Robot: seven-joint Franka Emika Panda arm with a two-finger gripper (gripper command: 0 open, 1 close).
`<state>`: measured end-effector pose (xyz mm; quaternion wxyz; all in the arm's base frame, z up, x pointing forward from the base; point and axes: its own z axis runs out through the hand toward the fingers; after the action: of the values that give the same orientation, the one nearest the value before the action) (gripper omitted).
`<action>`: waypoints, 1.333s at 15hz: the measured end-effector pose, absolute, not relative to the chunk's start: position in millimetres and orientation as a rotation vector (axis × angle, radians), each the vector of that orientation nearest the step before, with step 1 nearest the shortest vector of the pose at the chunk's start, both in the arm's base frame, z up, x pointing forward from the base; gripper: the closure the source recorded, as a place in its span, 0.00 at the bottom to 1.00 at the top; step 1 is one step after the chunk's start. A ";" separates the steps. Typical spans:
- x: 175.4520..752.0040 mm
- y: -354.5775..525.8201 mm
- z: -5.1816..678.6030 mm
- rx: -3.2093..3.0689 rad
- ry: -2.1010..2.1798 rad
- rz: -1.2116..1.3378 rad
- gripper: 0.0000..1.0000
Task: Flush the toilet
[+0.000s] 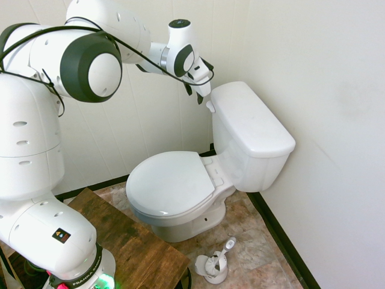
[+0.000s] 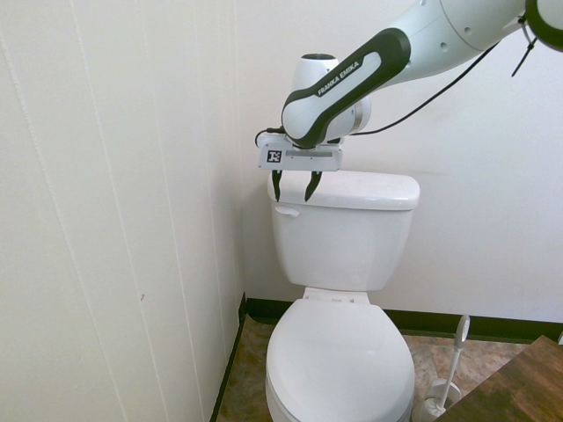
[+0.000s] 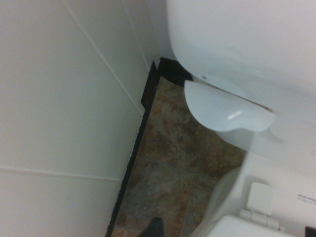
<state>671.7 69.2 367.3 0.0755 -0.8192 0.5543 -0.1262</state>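
Observation:
The white toilet point(image 1: 171, 180) stands in the corner with its seat lid down and its boxy tank point(image 1: 246, 132) against the back wall. A small white flush lever point(image 2: 288, 209) sits on the tank's front upper corner, on the side near the panelled wall. My gripper point(image 2: 295, 186) hangs just above that lever, fingers pointing down, open and holding nothing. In the first exterior view the gripper point(image 1: 195, 93) is just beside the tank's corner, above the lever point(image 1: 210, 106). The wrist view looks down on the lever point(image 3: 227, 108) and the tank point(image 3: 237, 39), with tiled floor beneath.
The panelled wall point(image 2: 132, 220) runs close along the lever side of the tank. A white toilet-brush holder point(image 1: 213, 265) stands on the tiled floor by the bowl. A dark wooden board point(image 1: 132, 241) lies in front of the toilet. Black baseboard point(image 1: 283, 235) lines the walls.

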 end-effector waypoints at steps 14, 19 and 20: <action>735.4 43.6 328.4 -2.318 1.781 -0.436 1.00; 745.3 44.5 313.6 -2.326 1.798 -0.409 1.00; 746.4 44.7 307.9 -2.326 1.803 -0.401 1.00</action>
<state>746.4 44.7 307.9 0.0855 -0.7803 0.6047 -0.1344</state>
